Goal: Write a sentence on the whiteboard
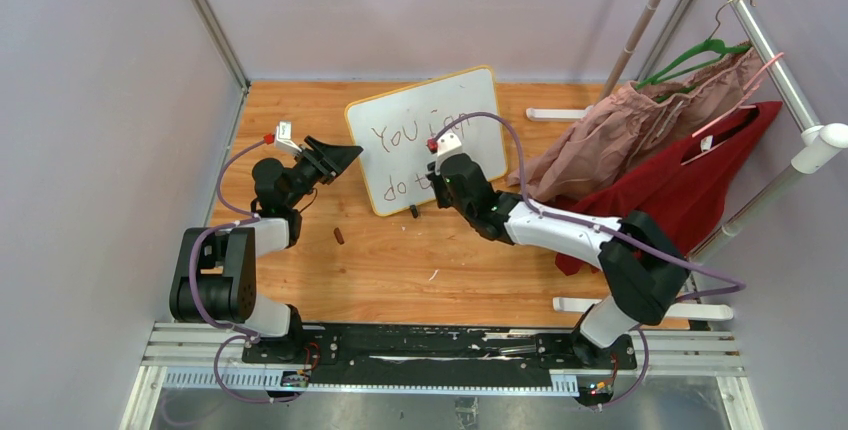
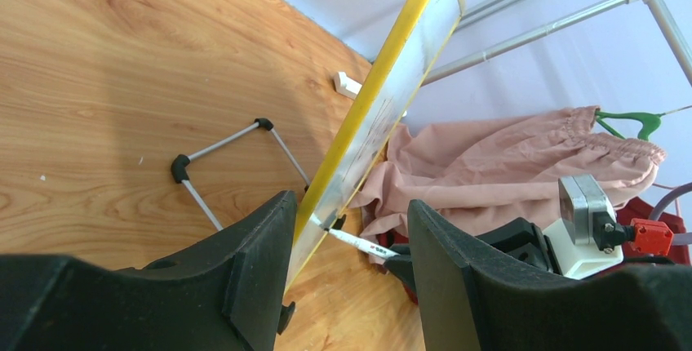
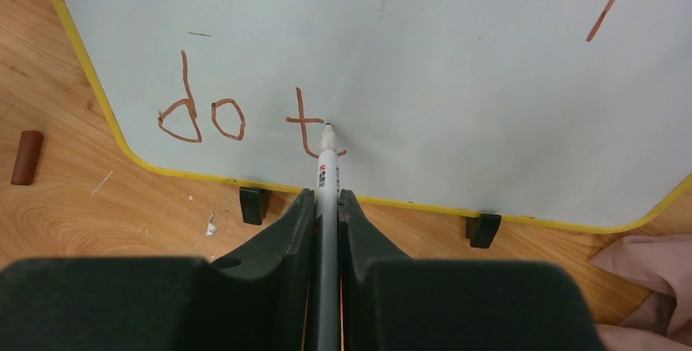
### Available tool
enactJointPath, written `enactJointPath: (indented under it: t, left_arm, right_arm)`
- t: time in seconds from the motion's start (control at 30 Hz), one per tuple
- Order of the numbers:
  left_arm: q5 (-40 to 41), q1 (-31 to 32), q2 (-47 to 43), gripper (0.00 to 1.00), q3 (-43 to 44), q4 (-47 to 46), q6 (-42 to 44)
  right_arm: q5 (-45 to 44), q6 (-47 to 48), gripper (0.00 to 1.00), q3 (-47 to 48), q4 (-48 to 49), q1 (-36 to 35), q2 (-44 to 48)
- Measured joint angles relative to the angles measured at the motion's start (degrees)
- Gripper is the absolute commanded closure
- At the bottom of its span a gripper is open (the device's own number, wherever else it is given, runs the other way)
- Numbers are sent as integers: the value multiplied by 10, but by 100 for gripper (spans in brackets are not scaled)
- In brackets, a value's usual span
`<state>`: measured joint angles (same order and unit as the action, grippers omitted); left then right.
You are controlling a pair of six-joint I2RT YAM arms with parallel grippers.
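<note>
The whiteboard (image 1: 470, 100) stands tilted on the wooden table, its yellow frame (image 2: 383, 82) seen edge-on in the left wrist view. The sentence (image 1: 400, 133) reads "You can" above and "do t" (image 3: 220, 118) below, in reddish-brown strokes. My right gripper (image 3: 326, 194) is shut on a grey marker (image 3: 328, 171). The marker's tip rests on the board just right of the "t". My left gripper (image 2: 351, 204) is open and straddles the board's left edge. The board lies close against its left finger (image 2: 261, 237), and the right finger stands apart from it.
A brown marker cap (image 1: 340, 236) lies on the table left of the board. Two black feet (image 3: 253, 204) hold the board's lower edge, and a wire stand (image 2: 220, 147) props it behind. Pink (image 1: 640, 115) and red (image 1: 690, 185) garments hang from a rack at right.
</note>
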<state>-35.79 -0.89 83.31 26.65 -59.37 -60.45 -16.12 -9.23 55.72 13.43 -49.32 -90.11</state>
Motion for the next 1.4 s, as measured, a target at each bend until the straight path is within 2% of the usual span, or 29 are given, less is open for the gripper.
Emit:
enactJointPath:
  t: [0.37,0.83,1.4]
  left_arm:
    - [0,0,0,42,0,0,0]
    - [0,0,0,42,0,0,0]
    - [0,0,0,43,0,0,0]
  right_arm:
    - [7,1,100,-20,19,6,52]
    - [7,3,100,19,20,20,31]
    - [6,3,100,20,19,30,7]
